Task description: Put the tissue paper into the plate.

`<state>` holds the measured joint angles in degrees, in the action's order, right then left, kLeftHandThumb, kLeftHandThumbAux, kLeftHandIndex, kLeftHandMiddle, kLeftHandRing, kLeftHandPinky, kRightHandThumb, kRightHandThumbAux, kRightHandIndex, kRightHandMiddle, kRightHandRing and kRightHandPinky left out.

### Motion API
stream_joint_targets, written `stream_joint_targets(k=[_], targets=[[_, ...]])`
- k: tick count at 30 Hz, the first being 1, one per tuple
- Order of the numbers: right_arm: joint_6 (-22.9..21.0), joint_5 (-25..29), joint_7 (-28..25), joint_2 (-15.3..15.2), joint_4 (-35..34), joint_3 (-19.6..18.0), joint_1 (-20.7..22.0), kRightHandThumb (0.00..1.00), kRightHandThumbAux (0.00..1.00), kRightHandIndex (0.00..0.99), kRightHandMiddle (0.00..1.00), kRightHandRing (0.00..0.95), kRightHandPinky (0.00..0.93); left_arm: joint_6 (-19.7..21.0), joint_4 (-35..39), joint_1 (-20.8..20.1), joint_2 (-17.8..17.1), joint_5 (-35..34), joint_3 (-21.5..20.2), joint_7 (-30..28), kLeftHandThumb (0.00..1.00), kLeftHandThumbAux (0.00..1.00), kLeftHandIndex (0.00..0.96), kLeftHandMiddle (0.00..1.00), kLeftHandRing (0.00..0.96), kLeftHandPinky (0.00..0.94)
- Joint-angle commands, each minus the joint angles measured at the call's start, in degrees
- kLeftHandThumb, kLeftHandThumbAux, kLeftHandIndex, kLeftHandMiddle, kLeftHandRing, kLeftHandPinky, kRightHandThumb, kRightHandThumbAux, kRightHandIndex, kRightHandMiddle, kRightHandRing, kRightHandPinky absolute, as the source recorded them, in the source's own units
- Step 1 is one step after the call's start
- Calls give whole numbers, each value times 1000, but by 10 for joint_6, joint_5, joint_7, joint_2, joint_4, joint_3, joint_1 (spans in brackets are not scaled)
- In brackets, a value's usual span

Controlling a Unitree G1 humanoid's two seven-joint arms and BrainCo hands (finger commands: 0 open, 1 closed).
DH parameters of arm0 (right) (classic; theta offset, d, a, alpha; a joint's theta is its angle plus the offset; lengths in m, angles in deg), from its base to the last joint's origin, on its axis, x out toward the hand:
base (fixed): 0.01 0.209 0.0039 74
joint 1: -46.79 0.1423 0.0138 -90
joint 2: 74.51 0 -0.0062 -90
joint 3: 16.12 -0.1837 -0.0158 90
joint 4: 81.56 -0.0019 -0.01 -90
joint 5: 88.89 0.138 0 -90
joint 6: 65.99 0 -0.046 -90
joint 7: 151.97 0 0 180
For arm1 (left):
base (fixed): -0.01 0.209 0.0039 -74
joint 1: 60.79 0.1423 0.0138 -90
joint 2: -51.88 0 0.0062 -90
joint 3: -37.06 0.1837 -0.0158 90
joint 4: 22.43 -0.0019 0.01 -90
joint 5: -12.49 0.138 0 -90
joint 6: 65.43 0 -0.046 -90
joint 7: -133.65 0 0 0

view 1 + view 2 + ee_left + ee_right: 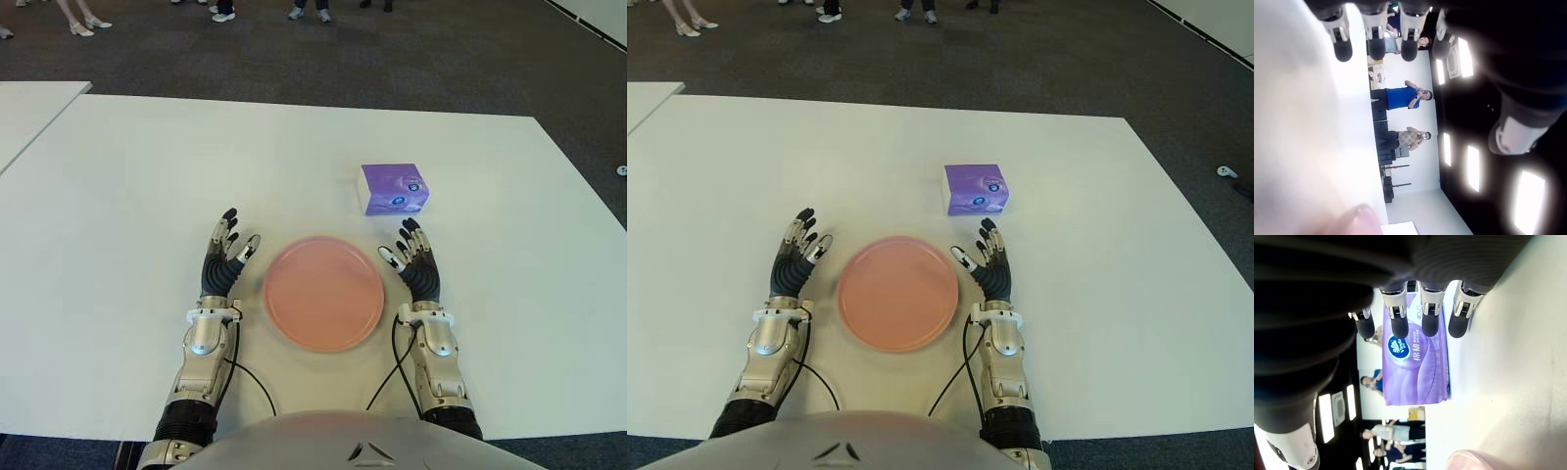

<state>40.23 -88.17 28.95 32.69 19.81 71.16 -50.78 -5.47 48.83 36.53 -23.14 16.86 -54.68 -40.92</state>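
Progress: none visible yet. Round, flat, salmon-pink plate (pixel 323 292) sits bare on the white table (pixel 127 196), close to the robot's edge. Purple plastic-wrapped pack of tissue paper (pixel 394 188) lies on the table beyond the plate and toward the robot's right, well clear of the rim, untouched by either hand.

Right hand (pixel 415 260) shows just beside the plate's right edge, palm inward, fingers (pixel 409 235) extended and spread, nothing held. The pack is near, directly beyond its fingertips, with a strip of bare table between. Left hand (pixel 223 257) shows beside the plate's left edge, fingers likewise loose and apart, empty.

Judgement: whole task is left. The pack must be reached, grasped, carried back over the plate and released. Right hand looks the better placed for it.

View differences:
- Eye views give the layout: 2 hands flanking the plate, the pack's offset, feet of people standing on dark carpet beyond the far table edge.
- Right wrist view shows the pack's printed face with a blue oval logo (pixel 1396 345), 4 fingertips in front of it with no contact, plus a sliver of the plate.
- Left wrist view shows no pack; only fingertips, table, a corner of the plate, ceiling lights and people standing in the room.
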Motion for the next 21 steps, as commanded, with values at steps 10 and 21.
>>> stream_joint_targets(k=[10, 21], targets=[[-28, 8, -7, 1, 41, -2, -22, 168, 712, 0, 11, 0, 31, 8, -18, 14, 3, -2, -1, -1, 0, 548, 0, 0, 0, 0], [-20, 4, -5, 1, 45, -3, -20, 179, 729, 0, 7, 0, 39, 17, -14, 12, 6, -2, -2, 3, 0, 558, 0, 0, 0, 0]])
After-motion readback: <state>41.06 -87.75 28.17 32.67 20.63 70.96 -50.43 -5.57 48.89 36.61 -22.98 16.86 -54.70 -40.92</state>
